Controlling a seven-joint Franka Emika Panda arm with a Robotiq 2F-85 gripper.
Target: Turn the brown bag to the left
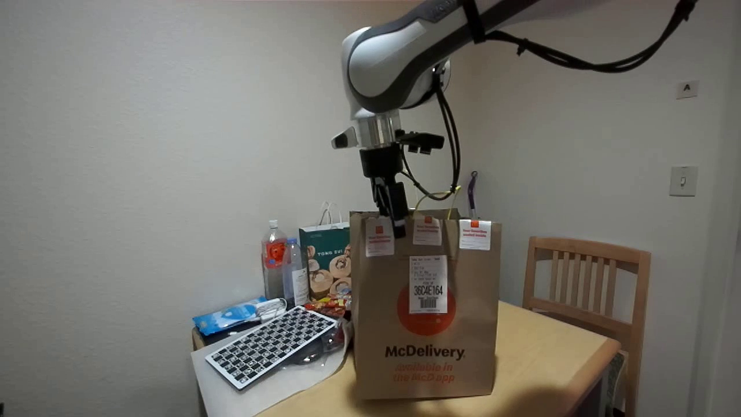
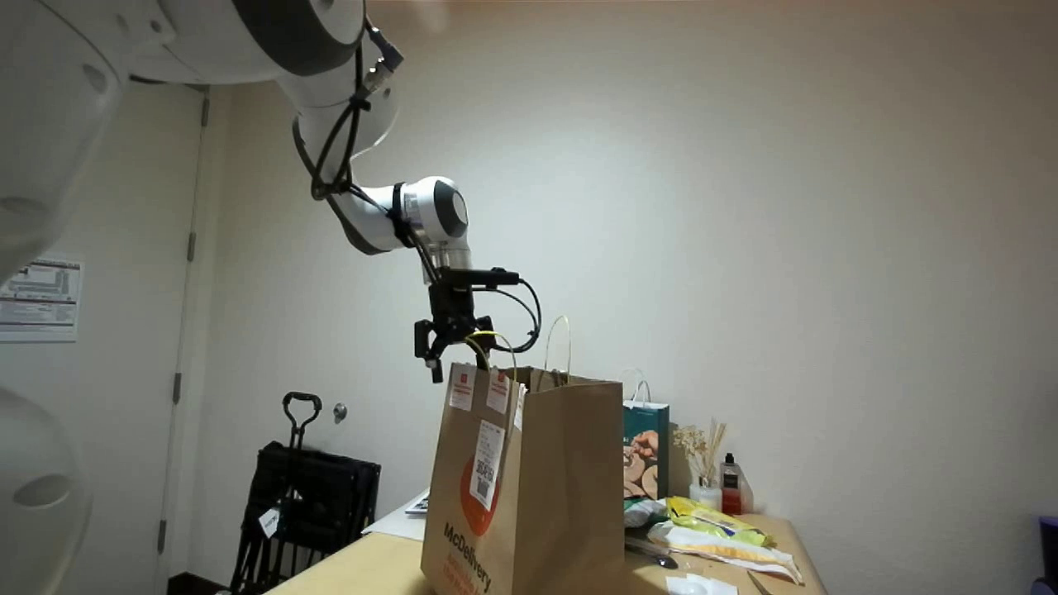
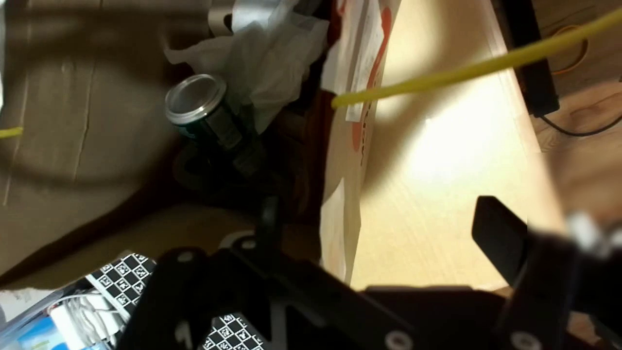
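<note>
The brown bag (image 1: 376, 324) stands upright on the table with its top open. It shows in both exterior views (image 2: 570, 479), red print and stickers on its front. My gripper (image 1: 393, 225) is at the bag's top front edge, pointing down. It also shows open in an exterior view (image 2: 459, 364). In the wrist view the gripper (image 3: 379, 218) has its fingers wide apart. One finger is over the bag's inside and the other is outside, with the bag's front wall (image 3: 340, 165) between them, not pinched. A yellow handle (image 3: 437, 80) crosses above the wall.
A can (image 3: 197, 99) and white tissue (image 3: 272, 58) are inside the bag. A checkered board (image 1: 275, 344), bottles (image 1: 295, 272) and a green bag (image 1: 327, 260) stand beside or behind it. Food packets (image 2: 719, 529) lie on the table (image 1: 538, 341). A chair (image 1: 584, 284) stands beyond its edge.
</note>
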